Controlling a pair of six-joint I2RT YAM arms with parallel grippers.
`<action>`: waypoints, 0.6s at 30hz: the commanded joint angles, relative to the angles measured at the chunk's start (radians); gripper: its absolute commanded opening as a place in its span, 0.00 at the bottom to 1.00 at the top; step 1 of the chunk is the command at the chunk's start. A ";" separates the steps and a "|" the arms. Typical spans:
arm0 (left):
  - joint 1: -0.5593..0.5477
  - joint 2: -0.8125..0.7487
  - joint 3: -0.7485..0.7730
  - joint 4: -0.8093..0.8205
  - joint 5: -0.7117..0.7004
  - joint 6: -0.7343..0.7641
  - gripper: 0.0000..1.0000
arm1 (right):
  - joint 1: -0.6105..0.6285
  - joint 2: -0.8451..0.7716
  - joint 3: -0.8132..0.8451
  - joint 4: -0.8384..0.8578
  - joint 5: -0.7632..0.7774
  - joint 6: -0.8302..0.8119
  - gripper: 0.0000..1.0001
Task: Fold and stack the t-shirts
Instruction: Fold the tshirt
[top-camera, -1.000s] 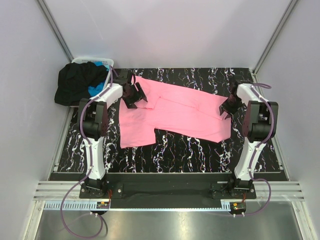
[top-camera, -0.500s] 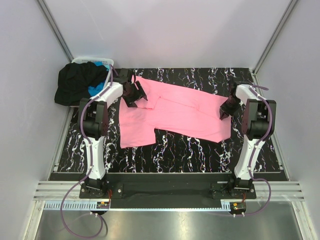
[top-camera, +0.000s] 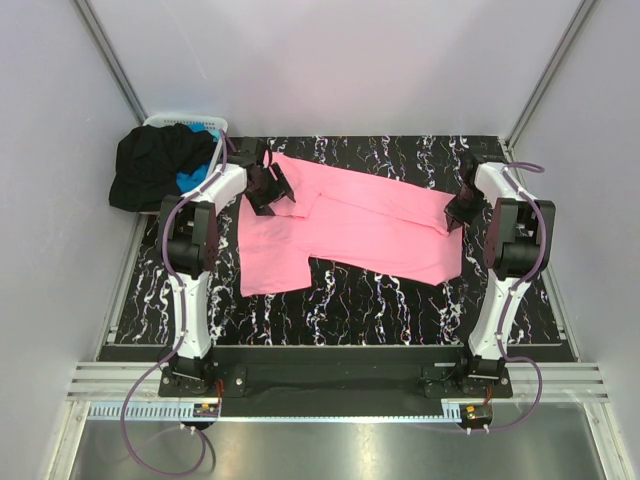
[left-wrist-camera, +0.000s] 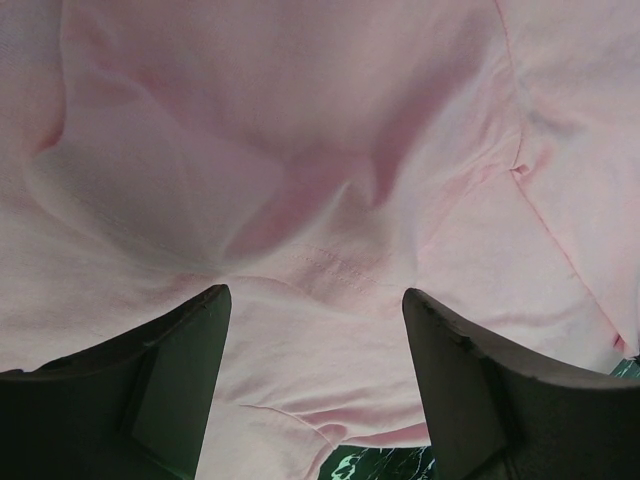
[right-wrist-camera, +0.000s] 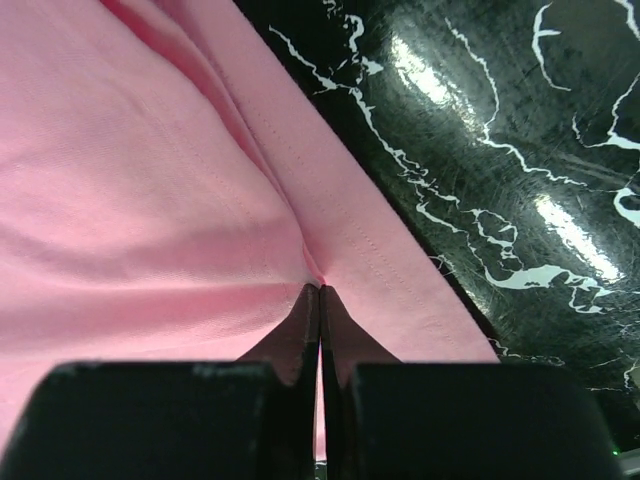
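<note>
1. Pink t-shirt (top-camera: 350, 225) is lying flat across the table's (top-camera: 400, 300) far half.
2. Right gripper (right-wrist-camera: 320, 292), jaws pressed together, is pinching its right edge.
3. Left gripper (left-wrist-camera: 315, 300) is standing spread over its left end.
4. Dark marbling is showing along the near side.

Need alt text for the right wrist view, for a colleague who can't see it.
The right claw is shut, pinching a fold of the pink t-shirt near its edge. Black white-veined table shows to the right of the cloth.
</note>
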 joint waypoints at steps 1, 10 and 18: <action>-0.002 0.003 0.043 0.007 -0.014 -0.008 0.74 | -0.008 -0.005 0.033 -0.040 0.068 -0.007 0.00; -0.007 -0.003 0.044 0.001 -0.026 -0.016 0.74 | -0.008 0.031 0.033 -0.086 0.062 -0.016 0.00; -0.011 -0.026 0.021 -0.005 -0.039 -0.013 0.74 | -0.008 -0.043 0.039 -0.088 0.075 -0.008 0.29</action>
